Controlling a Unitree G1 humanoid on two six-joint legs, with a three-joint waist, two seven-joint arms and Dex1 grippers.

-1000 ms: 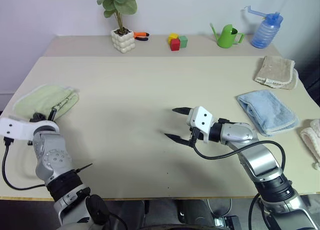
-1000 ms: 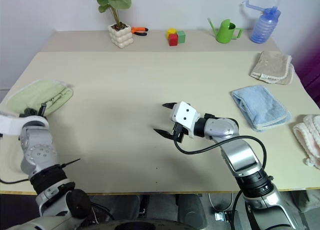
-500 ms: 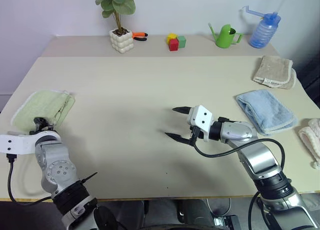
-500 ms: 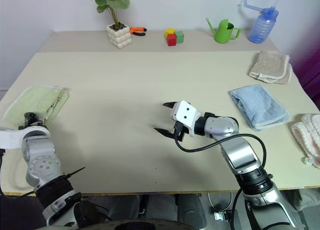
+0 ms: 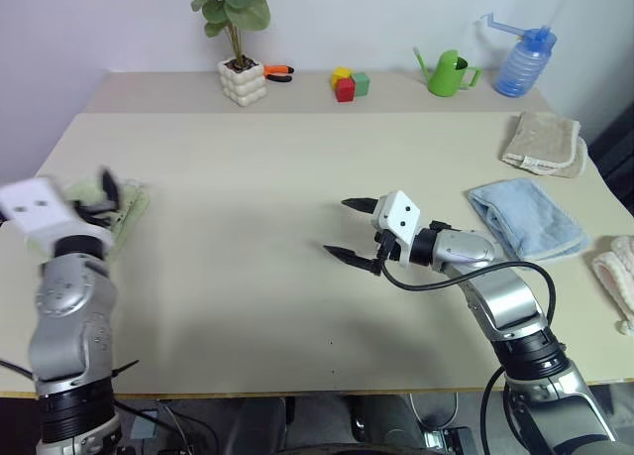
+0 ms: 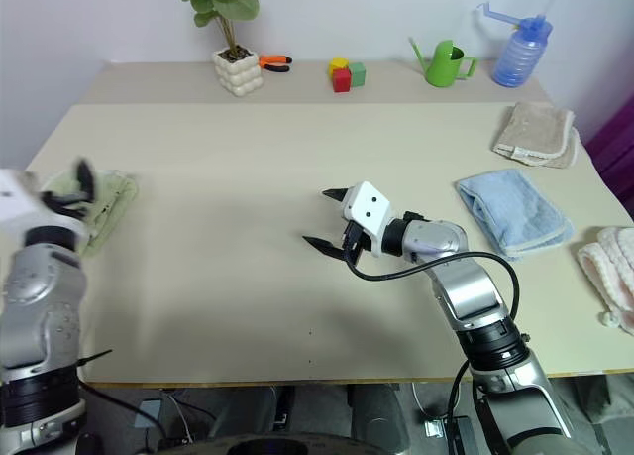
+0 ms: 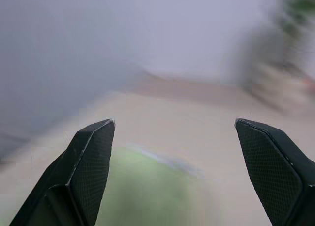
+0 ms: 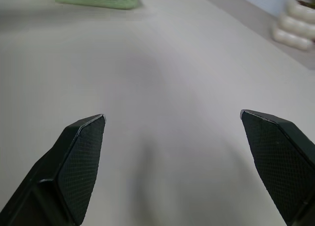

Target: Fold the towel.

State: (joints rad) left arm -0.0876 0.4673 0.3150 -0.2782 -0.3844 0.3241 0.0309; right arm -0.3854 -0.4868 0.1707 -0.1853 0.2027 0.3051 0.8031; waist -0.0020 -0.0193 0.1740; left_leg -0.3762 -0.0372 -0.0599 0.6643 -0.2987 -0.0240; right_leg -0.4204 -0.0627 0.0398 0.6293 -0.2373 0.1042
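The towel lies folded at the table's nine o'clock edge — the left gripper spread above it, right gripper spread mid-table. Folding looks finished; next, draw the arms clear.

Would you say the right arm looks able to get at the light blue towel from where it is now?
Probably yes. The light blue towel lies flat on the table just beside the right arm, with bare tabletop between them. The right gripper is open but points away from it, so it would have to turn back.
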